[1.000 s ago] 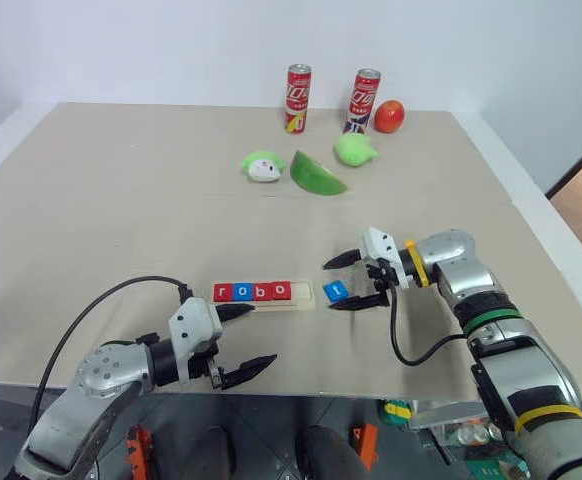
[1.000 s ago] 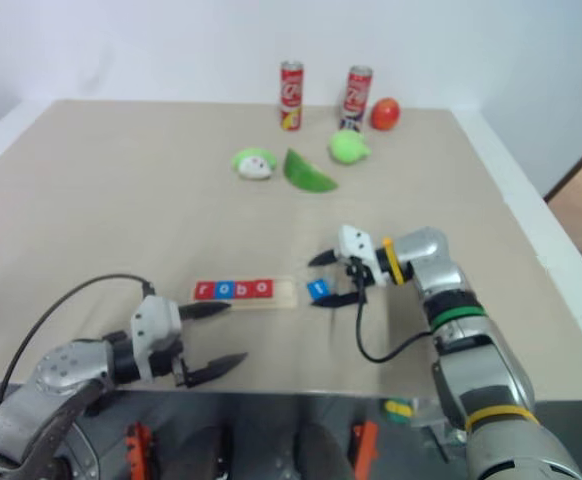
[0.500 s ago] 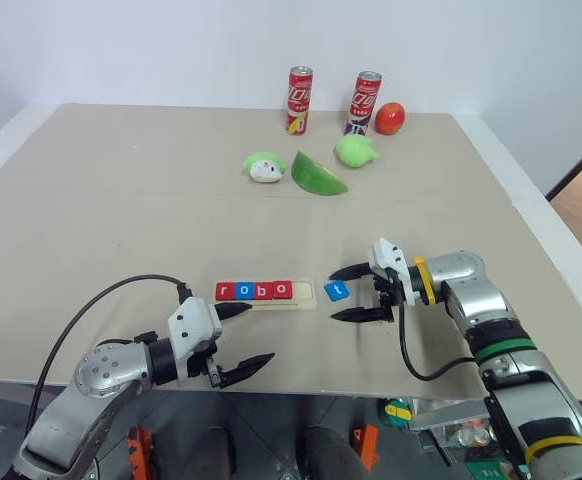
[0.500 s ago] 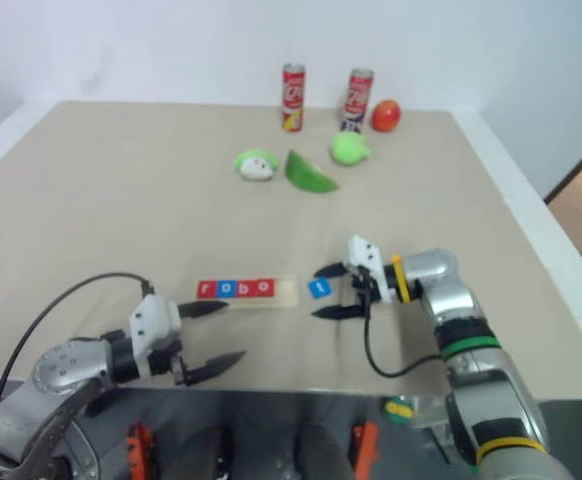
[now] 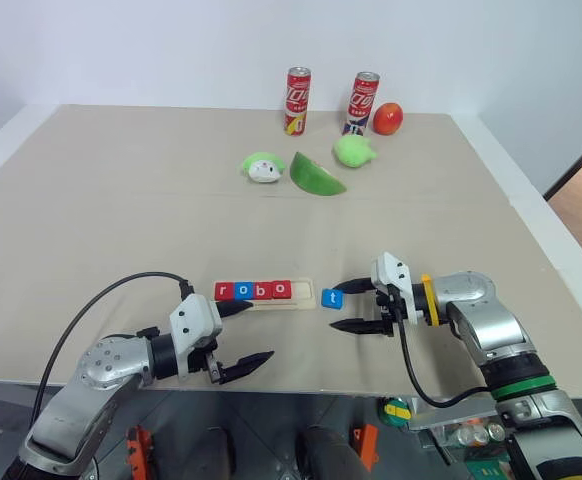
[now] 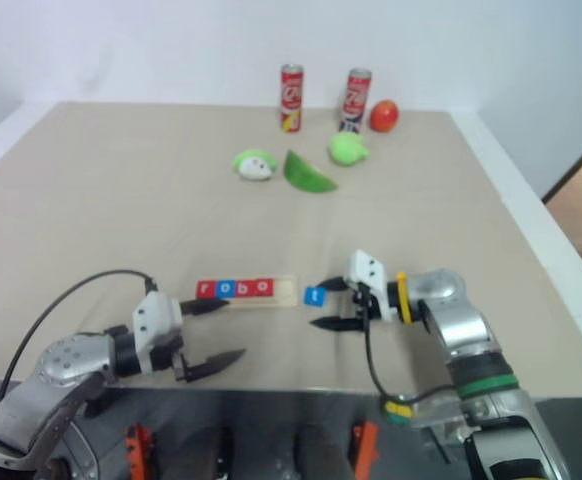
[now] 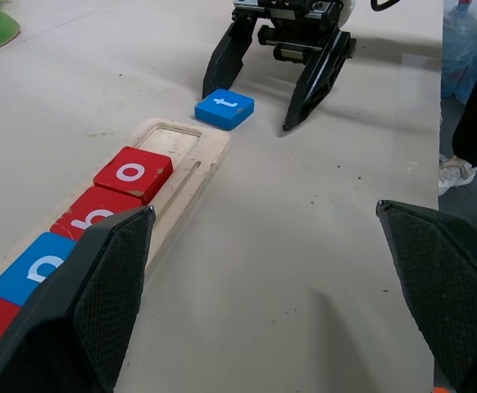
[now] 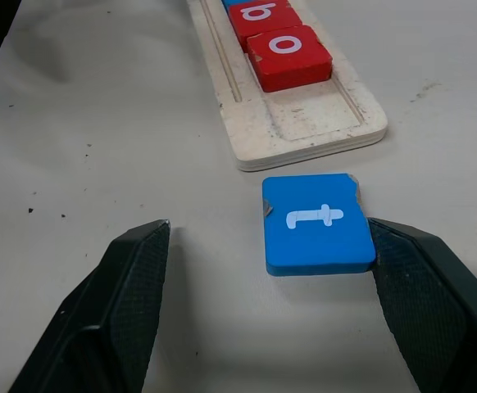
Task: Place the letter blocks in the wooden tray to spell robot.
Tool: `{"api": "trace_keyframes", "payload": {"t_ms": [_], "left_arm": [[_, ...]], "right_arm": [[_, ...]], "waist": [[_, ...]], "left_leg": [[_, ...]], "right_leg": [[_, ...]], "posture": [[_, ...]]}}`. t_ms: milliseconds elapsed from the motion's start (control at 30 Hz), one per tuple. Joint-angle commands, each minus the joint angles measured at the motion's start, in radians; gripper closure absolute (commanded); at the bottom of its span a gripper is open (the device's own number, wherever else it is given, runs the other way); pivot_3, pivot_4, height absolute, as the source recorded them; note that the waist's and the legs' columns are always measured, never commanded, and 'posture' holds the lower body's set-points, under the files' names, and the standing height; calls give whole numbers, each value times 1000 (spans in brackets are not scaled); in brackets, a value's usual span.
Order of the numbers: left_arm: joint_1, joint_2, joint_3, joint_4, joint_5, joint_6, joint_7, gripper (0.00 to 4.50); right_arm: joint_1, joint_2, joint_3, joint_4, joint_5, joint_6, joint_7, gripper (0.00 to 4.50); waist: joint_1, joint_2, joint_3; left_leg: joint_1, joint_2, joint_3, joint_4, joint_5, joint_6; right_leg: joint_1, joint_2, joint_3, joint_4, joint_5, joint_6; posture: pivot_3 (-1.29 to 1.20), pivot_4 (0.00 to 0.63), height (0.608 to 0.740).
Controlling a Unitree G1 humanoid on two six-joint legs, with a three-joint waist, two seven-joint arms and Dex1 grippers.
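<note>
The wooden tray lies near the table's front edge. It holds a red r, a blue o, a red b and a red o; its right end slot is bare. A blue t block lies flat on the table just past that end. My right gripper is open and low over the table. The t block sits between its fingers, against the far one. My left gripper is open in front of the tray's left half, holding nothing.
At the back of the table stand two red cans beside a red apple. Three green plush pieces lie in front of them. The table's front edge runs just below both grippers.
My right gripper has drawn back toward the table's front edge and rolled, and its fingers stand slightly closer together. The t block now rests by its far finger. The left gripper has stayed still.
</note>
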Motion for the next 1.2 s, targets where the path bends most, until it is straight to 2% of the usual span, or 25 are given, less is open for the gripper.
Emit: {"api": "trace_keyframes", "payload": {"t_ms": [33, 167, 200, 267, 300, 500, 700, 833, 1000, 1200], "left_arm": [[-17, -3, 11, -7, -1, -21, -5, 0], [-22, -2, 12, -4, 1, -20, -3, 0], [-21, -1, 13, -4, 2, -20, -3, 0], [-18, 1, 15, -5, 2, -20, -1, 0], [-16, 1, 17, -6, 2, -20, 0, 0], [-15, -18, 45, 12, 21, -39, 47, 0], [10, -88, 118, 24, 31, -39, 171, 0], [30, -124, 137, 7, 4, -3, 211, 0], [42, -140, 117, -19, 6, 17, 232, 0], [63, -147, 104, -44, 18, 18, 239, 0]], "right_arm": [[14, 7, 7, -34, -6, 52, -51, 1461], [13, 16, 9, -47, -9, 99, -103, 2802], [16, 15, 11, -53, -9, 104, -108, 3008], [28, 13, 11, -66, -8, 113, -122, 3008], [34, 14, 8, -75, -4, 121, -130, 3227], [57, 4, -28, -172, 30, 169, -178, 3257], [-105, 20, -40, -191, 75, 209, -170, 3257], [-175, 40, 7, -179, 78, 186, -128, 3257], [-234, 70, 99, -51, 12, 79, -53, 3257], [-264, 84, 122, 89, -26, -7, -12, 3257]], "waist": [[0, 0, 0], [0, 0, 0], [0, 0, 0], [0, 0, 0], [0, 0, 0], [0, 0, 0], [-6, 1, 1], [-3, 0, 0], [-1, 0, 0], [-1, 0, 0]], "left_leg": [[0, 0, 0, 0, 0, 0], [0, 0, 0, 0, 0, 0], [0, 0, 0, 0, 0, 0], [0, 0, 0, 0, 0, 0], [0, 0, 0, 0, 0, 0], [0, 0, 0, 0, 0, 0], [-1, 1, 2, 0, 0, 0], [-1, 1, 0, 0, 0, 0], [-2, 0, 0, 0, 0, -1], [-2, -1, 1, 1, 0, -1]], "right_leg": [[0, 0, 0, 0, 0, 0], [0, 0, 0, 0, 0, 0], [0, 0, 0, 0, 0, 0], [0, 0, 0, 0, 0, 0], [0, 0, 0, 0, 0, 0], [0, 0, 0, 0, 0, 0], [-2, 0, 2, 0, 2, 1], [-1, 1, 1, 0, 2, 1], [-2, 0, 1, 0, 1, 1], [-2, -1, 2, 0, 1, 2]], "posture": [[0, 150, 740], [0, 150, 740], [0, 150, 740], [0, 150, 740], [0, 150, 740], [0, 150, 740], [0, 150, 740], [0, 150, 740], [0, 150, 740], [0, 150, 740]]}}
